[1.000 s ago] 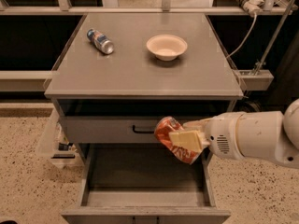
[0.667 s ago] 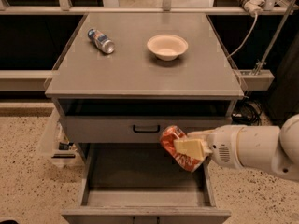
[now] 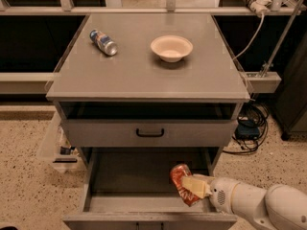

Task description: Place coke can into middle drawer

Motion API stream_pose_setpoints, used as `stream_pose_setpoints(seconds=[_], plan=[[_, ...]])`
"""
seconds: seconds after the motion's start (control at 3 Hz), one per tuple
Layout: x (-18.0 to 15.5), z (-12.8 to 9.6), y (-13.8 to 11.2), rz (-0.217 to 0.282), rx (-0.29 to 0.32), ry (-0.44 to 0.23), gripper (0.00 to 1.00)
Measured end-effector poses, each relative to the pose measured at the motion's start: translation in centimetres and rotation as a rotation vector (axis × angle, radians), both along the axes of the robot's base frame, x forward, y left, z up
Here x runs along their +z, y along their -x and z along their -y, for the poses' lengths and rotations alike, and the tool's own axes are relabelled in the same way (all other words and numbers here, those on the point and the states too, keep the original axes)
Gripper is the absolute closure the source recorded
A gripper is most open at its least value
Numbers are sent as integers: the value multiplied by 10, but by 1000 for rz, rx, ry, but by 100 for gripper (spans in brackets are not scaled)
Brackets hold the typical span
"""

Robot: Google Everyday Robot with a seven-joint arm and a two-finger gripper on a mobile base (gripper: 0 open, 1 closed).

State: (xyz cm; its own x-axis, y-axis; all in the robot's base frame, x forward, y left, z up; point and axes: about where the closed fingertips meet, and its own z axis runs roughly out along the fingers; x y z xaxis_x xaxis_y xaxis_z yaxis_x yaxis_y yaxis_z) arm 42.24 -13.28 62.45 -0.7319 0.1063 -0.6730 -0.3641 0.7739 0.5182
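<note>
No readable lettering on either can
Small red-orange soda can (image 3: 178,175), gripped by the end effector (image 3: 193,188) over the grey metal drawer (image 3: 139,178), and blue-and-silver can (image 3: 103,42) on the grey bench (image 3: 144,75): markings illegible.

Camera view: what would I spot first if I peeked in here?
The red coke can, gripped by the robot's white pincer low at the right, over the open middle drawer. Next, up on the cabinet top, a cream bowl and a blue-and-silver can lying on its side.

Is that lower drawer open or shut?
Open. The middle drawer is pulled out, its grey floor showing; the gripper, at its right side, holds the coke can over it.
</note>
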Motion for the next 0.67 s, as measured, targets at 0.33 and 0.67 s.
stream_pose_setpoints(seconds=[0.33, 0.67], plan=[[-57, -12, -13, -49, 4, -63, 100], [-81, -20, -13, -79, 8, -102, 100]])
